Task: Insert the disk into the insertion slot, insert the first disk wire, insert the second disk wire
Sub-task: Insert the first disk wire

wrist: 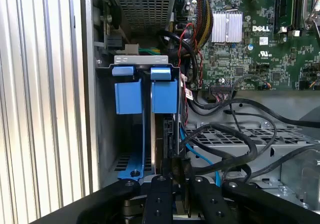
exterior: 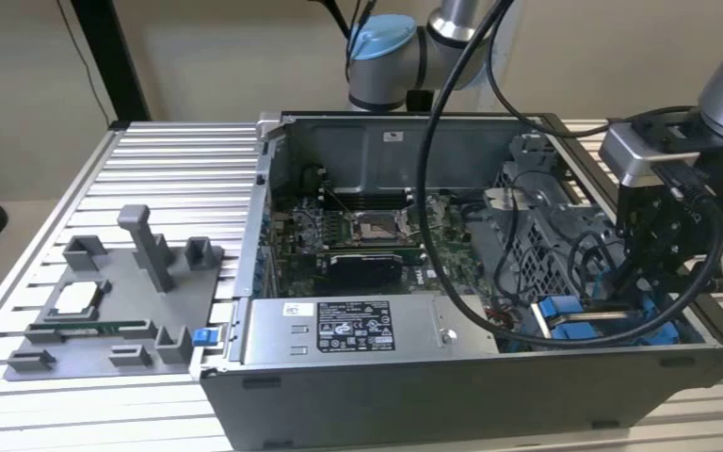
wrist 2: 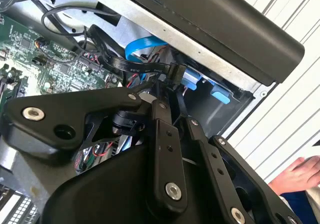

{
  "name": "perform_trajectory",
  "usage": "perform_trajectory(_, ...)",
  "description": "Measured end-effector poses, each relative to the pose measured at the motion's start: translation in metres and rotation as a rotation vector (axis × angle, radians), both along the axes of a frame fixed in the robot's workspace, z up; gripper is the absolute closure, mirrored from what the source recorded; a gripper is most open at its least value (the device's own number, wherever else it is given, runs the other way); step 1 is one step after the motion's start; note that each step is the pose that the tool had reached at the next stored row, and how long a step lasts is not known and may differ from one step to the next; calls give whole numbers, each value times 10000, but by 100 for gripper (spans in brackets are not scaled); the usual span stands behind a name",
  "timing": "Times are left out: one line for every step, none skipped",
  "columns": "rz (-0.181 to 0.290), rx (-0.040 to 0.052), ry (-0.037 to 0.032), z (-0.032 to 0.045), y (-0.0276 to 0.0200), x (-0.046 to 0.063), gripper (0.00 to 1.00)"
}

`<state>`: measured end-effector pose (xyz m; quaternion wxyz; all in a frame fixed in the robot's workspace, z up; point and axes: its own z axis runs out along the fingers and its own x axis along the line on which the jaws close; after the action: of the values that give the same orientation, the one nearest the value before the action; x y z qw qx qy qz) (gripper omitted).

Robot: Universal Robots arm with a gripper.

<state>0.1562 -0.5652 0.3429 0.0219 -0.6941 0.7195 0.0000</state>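
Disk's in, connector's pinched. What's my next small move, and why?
Probably a short, straight push of the black connector toward the exposed end of the disk: the disk sits in the insertion slot, and the gripper grips the connector right at that end, seemingly not yet home.

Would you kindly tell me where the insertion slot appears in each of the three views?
Exterior view: slot, inside the case, on the exterior view's right.
Second wrist view: slot, beside the case's rim.
First wrist view: slot, beside the case wall.
Shared landmark: green motherboard.

Robotics lab, slotted aluminium table [exterior: 185,179], open computer case [exterior: 462,395], robot arm base [exterior: 383,61] behind
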Motion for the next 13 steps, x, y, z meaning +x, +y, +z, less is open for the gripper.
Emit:
perform_trajectory(0, 1, 0, 0, -1, 0, 100)
perform_trajectory(0, 0, 0, 0, -4, 0, 100)
perform_trajectory(0, 1, 1, 0, -8, 0, 100)
perform_trajectory(0, -1, 1, 1, -14, 0, 100)
perform_trajectory(0, 0, 0, 0, -19, 1, 100)
perform_trajectory(-1, 0, 0, 0, -23, 1, 100)
perform_trajectory(0, -1, 1, 1, -25, 2, 100)
perform_trajectory(0, -1, 0, -2, -24, 2, 100)
perform_trajectory(0, 1, 1, -9, -25, 2, 100)
perform_trajectory(0, -2, -1, -16, -25, 2, 100)
perform_trajectory(1, -6, -2, -22, -25, 2, 100)
perform_trajectory(1, -9, -3, -32, -26, 2, 100)
perform_trajectory(1, -6, -6, -43, -25, 2, 100)
